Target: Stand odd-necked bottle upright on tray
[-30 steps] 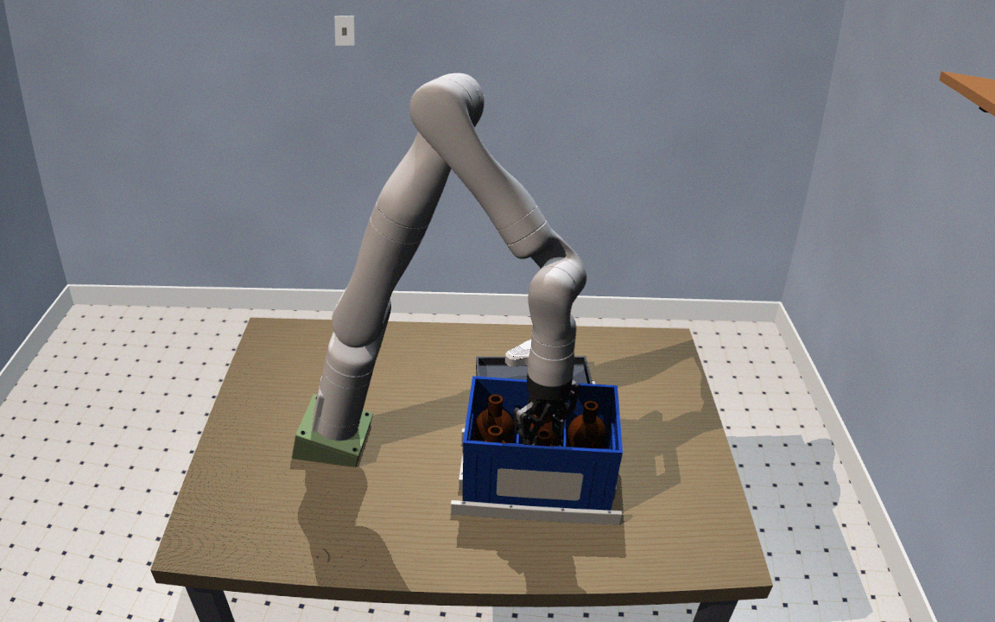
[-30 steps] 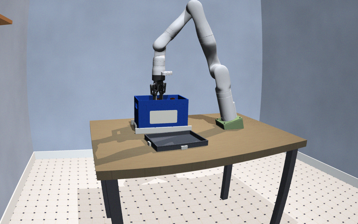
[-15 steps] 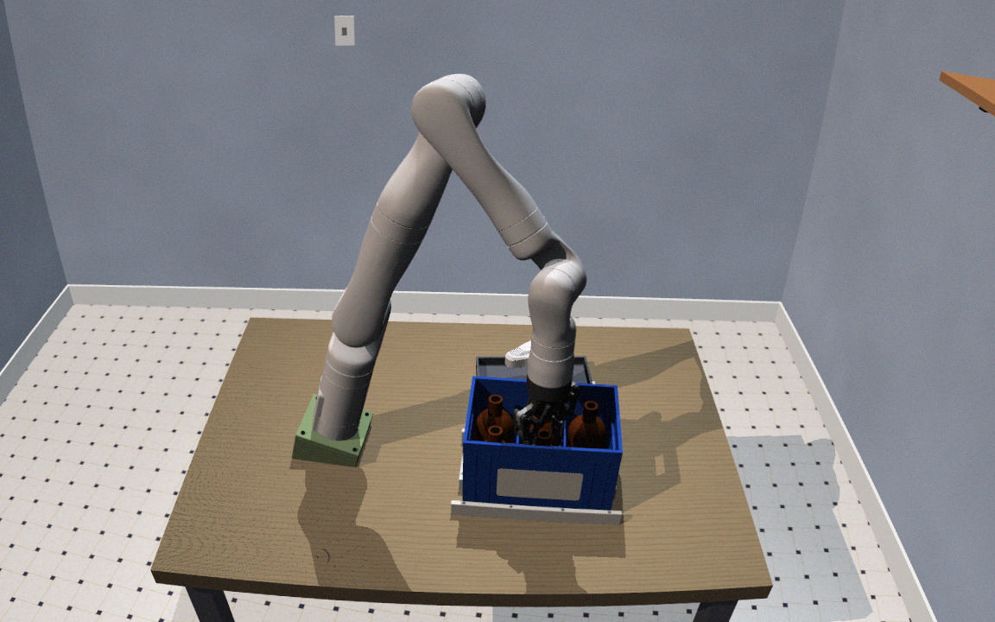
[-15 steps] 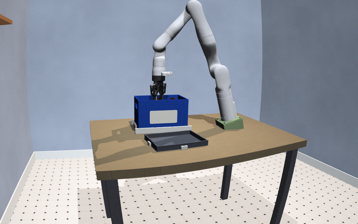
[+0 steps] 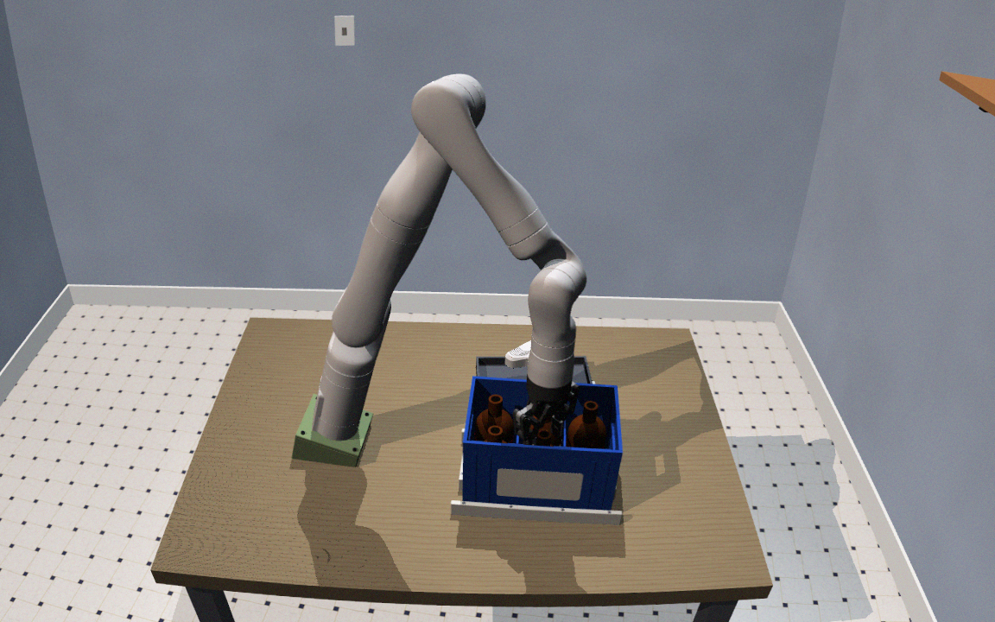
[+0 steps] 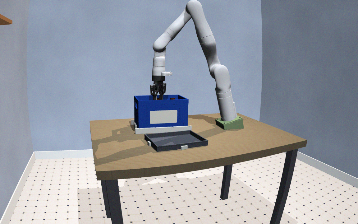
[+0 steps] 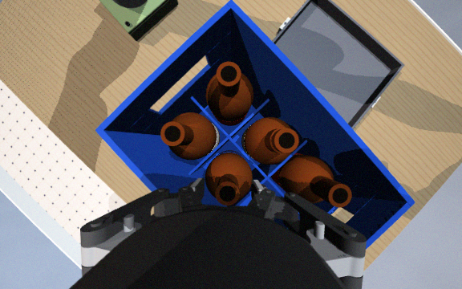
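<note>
The blue crate [image 5: 541, 446] [image 6: 160, 103] [image 7: 293, 67] holds five upright brown bottles. In the wrist view they are the top bottle [image 7: 231, 100], left bottle [image 7: 196, 138], centre-right bottle [image 7: 260, 140], bottom bottle [image 7: 228, 170] and right bottle [image 7: 303, 177]. The centre-right one shows a second edge just behind its rim; the other necks look plain, though partly shaded. My gripper [image 7: 228, 186] [image 6: 158, 98] is open and points down into the crate's top, its fingers on either side of the bottom bottle's neck, with gaps. The dark tray [image 6: 182, 144] [image 7: 375, 46] holds nothing.
Pale strips [image 5: 535, 511] [image 6: 163, 129] edge the crate's base. Small white blocks [image 6: 184, 147] sit against the tray. The crate walls rise around the bottles, with thin blue dividers [image 7: 229, 137] between them. The arm's green base [image 5: 331, 447] [image 6: 233, 123] stands on the table [image 5: 254, 541].
</note>
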